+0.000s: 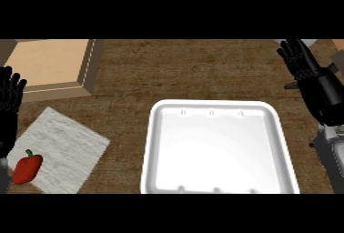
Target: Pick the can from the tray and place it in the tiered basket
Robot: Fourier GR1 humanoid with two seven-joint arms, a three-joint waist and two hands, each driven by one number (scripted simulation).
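White tray [285, 150] bare inside; left robot hand [9, 98] open; right robot hand [299, 57] open.

The tray [218, 150] is sitting in the middle of the counter [174, 68]. Left of it, a pepper [27, 168] is lying on a board [57, 148]. A box [47, 68] is standing behind the board.

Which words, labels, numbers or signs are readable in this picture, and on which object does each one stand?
None: no text can be read anywhere.
White tray: plain, no label.
Red pepper, marble board, wooden box: no writing.
Left hand and right hand: no markings.
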